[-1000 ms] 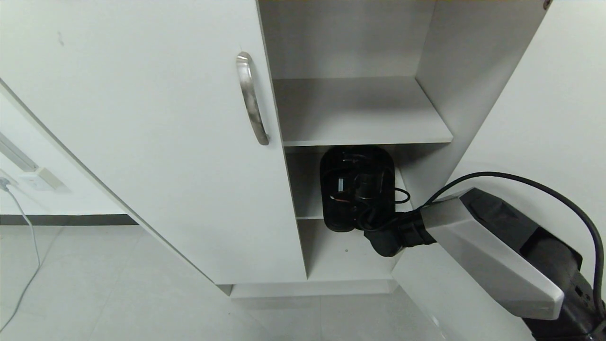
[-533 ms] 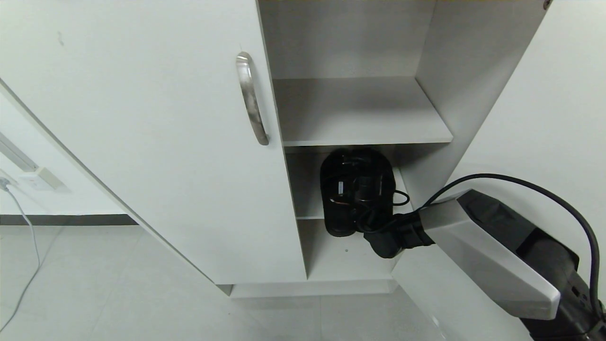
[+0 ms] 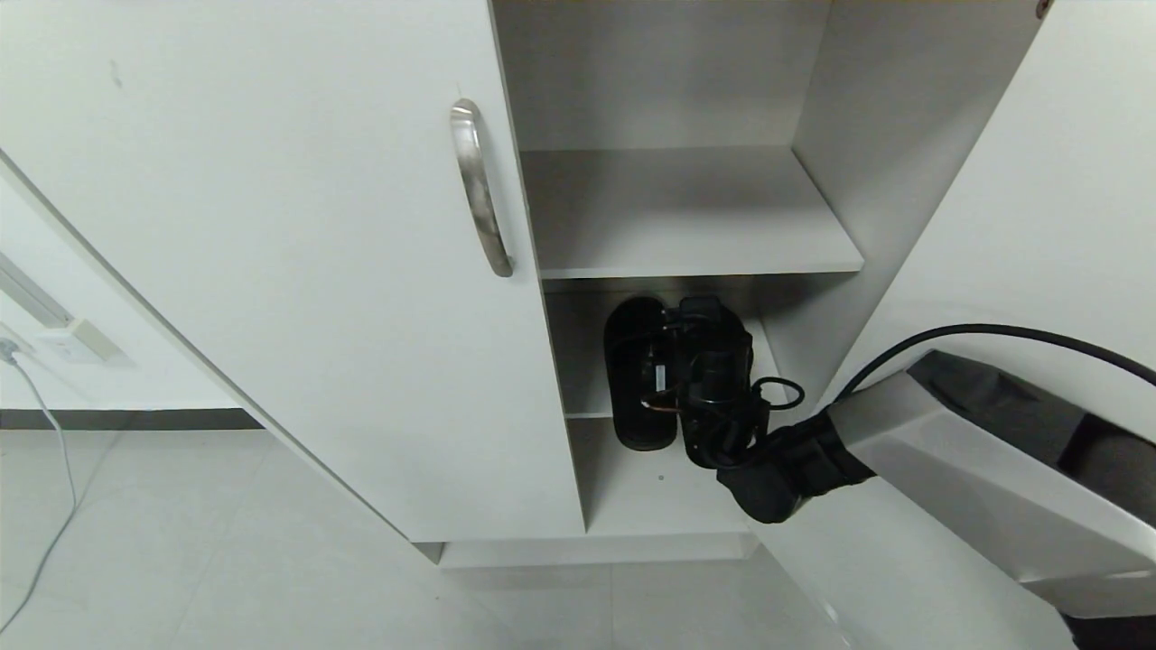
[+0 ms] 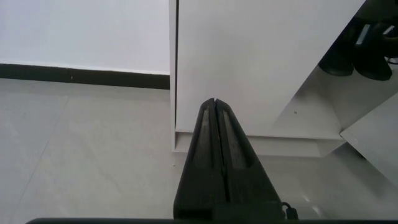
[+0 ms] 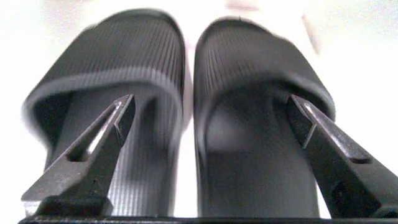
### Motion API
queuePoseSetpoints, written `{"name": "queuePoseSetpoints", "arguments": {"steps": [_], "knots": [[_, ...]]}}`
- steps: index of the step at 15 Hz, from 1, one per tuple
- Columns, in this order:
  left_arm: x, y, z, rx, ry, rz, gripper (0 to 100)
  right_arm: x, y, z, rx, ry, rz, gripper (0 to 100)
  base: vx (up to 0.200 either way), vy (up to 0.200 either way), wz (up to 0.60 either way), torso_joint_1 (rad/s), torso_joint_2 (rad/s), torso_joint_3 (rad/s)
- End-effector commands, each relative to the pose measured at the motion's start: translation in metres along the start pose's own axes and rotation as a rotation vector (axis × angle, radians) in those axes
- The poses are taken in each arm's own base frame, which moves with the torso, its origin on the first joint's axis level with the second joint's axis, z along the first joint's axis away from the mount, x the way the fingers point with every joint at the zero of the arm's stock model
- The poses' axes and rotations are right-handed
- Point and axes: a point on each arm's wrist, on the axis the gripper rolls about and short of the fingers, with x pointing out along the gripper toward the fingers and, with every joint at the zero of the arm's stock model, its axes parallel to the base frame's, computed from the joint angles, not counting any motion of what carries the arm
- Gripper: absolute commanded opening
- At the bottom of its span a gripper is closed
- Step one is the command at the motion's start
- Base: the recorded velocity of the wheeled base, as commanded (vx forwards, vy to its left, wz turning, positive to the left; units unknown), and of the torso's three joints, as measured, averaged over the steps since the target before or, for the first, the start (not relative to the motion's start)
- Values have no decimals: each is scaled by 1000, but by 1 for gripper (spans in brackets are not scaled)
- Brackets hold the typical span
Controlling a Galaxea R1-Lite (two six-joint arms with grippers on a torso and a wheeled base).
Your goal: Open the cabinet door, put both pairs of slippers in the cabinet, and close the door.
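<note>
Head view: black slippers (image 3: pixel 637 361) side by side on cabinet (image 3: pixel 858 117) lower shelf, frame centre | right gripper (image 5: pixel 210 102) jaws spread, straddling pair | left gripper (image 4: pixel 214 102) jaws pressed together | likely light, soft, grippy; squeeze outer sides.

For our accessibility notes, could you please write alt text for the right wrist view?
Two black slippers lie side by side, seen close up, with their ribbed straps towards the camera. The right hand is open, with one dark finger on each side of the pair.
</note>
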Motion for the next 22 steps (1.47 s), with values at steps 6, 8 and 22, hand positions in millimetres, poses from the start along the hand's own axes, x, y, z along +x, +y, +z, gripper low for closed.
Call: {"name": "queuePoseSetpoints", "arguments": {"steps": [6,8,22], "knots": [[0,0,0,1,1,-2,0,-125,-41,30,3,-5,245,100,0,0,0,0,0,0],[0,0,0,1,1,-2,0,-141,-46,28,-1,-4,331,100,0,0,0,0,0,0],[0,0,0,-1,1,-2,0,-151,-45,25,-16,2,386,100,-86,0,0,0,1,1]]}}
